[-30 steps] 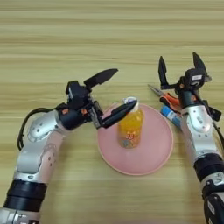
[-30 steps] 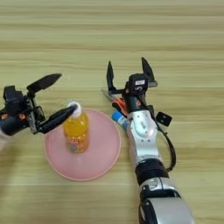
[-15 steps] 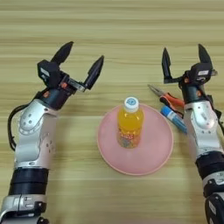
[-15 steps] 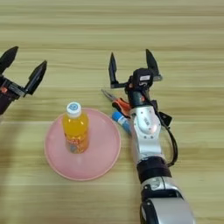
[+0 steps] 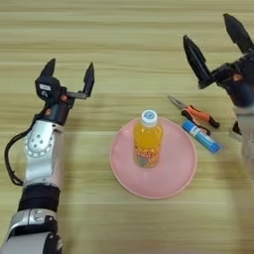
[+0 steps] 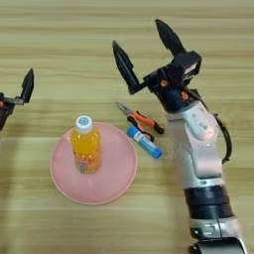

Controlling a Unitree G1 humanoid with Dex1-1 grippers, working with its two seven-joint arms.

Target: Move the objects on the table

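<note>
Wooden counter (image 5: 124, 54), grain running side to side.
Pink plate (image 5: 181, 173), centre of view; orange-juice bottle (image 5: 147, 140) upright on it, white cap on.
Orange-handled pliers (image 6: 140, 119), just off the plate's rim at 2 o'clock.
Blue-and-white tube (image 6: 145, 142), just beside the pliers on their near side.
Left gripper (image 5: 68, 74), at 10 o'clock from the plate: fingers spread wide, holding nothing.
Right gripper (image 6: 147, 48), at 1 o'clock, above the pliers: fingers spread wide, holding nothing.

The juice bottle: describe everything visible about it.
The juice bottle is small and clear, filled with orange liquid, with a white cap and an orange label low on its body. It stands upright near the middle of the pink plate, touching nothing else. Neither gripper is near it; the pliers and tube lie to its right, off the plate.
</note>
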